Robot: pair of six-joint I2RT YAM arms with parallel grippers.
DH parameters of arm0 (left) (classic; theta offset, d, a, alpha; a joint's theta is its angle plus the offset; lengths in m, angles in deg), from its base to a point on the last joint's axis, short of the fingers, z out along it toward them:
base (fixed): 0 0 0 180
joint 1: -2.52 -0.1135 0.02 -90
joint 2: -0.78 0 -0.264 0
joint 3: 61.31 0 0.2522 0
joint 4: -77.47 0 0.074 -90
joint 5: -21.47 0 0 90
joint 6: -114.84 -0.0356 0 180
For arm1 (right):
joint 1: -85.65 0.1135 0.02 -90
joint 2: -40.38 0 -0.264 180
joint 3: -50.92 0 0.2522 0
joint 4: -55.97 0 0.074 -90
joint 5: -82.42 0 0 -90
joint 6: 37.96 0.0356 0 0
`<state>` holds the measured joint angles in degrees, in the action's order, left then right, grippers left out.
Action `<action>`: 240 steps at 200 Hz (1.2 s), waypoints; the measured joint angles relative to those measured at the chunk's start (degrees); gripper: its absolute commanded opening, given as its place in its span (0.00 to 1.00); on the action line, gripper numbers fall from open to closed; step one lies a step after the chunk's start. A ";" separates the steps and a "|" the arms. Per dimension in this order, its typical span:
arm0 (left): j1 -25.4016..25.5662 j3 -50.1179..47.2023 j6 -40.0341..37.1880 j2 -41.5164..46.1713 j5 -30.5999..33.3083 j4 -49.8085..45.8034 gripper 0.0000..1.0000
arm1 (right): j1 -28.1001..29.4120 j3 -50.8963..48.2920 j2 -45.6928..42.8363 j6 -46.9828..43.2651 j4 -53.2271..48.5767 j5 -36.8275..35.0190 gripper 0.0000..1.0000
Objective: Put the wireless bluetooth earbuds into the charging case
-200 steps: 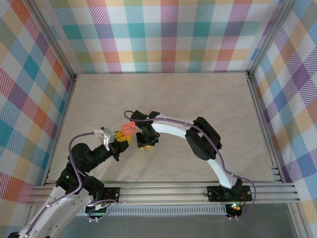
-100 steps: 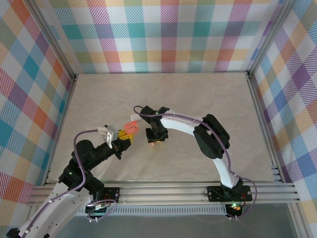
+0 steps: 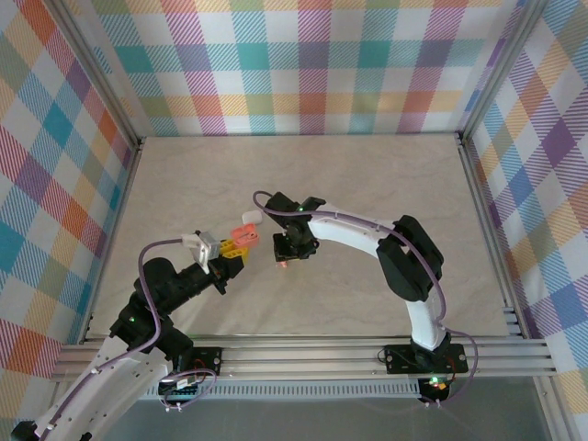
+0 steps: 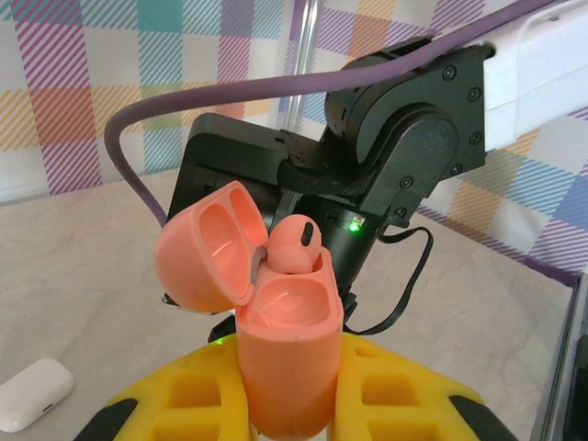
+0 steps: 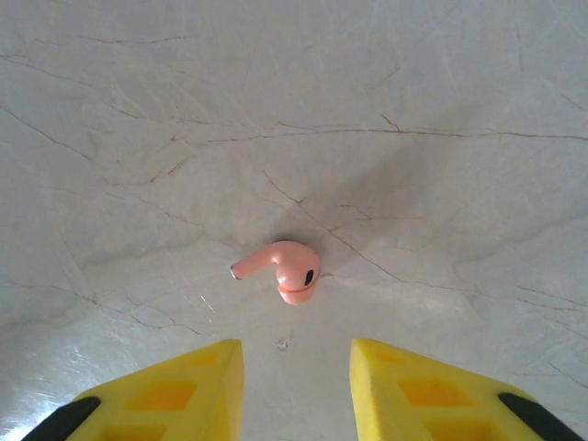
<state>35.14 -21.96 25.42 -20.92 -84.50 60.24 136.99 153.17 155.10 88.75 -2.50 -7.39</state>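
**Marbled table, plaid enclosure: one pink earbud seated, one loose**

Noted a pale veined table (image 3: 367, 184) boxed in by pastel plaid walls (image 3: 303, 64). Found a salmon-pink charging case (image 4: 287, 367) held upright above the surface, with its lid (image 4: 204, 248) hinged open to the left. Logged a seated earbud (image 4: 296, 246) in the far well: same salmon-pink, rounded head up, dark port showing. Logged a loose earbud (image 5: 287, 268), also salmon-pink, lying on its side on the table with its stem pointing left. Found the left gripper (image 4: 289, 404) with yellow jaws clamped on the case's lower body. Found the right gripper (image 5: 296, 386) above the loose earbud, jaws wide apart, gripping and touching nothing. Noted a closed white case (image 4: 32, 393) lying on the table, apart.
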 measured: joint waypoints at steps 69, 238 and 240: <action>0.00 -0.02 0.00 1.29 0.00 -0.07 0.00 | 1.97 5.77 5.18 0.90 -1.05 -0.66 0.40; 0.00 -0.02 0.02 0.68 0.04 -0.87 0.00 | 2.27 7.72 10.25 -7.26 -5.99 -5.84 0.37; 0.00 0.00 0.02 0.59 0.02 -0.87 0.00 | 2.27 7.74 10.27 -7.39 -6.05 -5.90 0.37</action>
<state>35.14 -21.96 25.44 -20.33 -84.48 59.37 139.26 160.91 165.37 81.36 -8.55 -13.30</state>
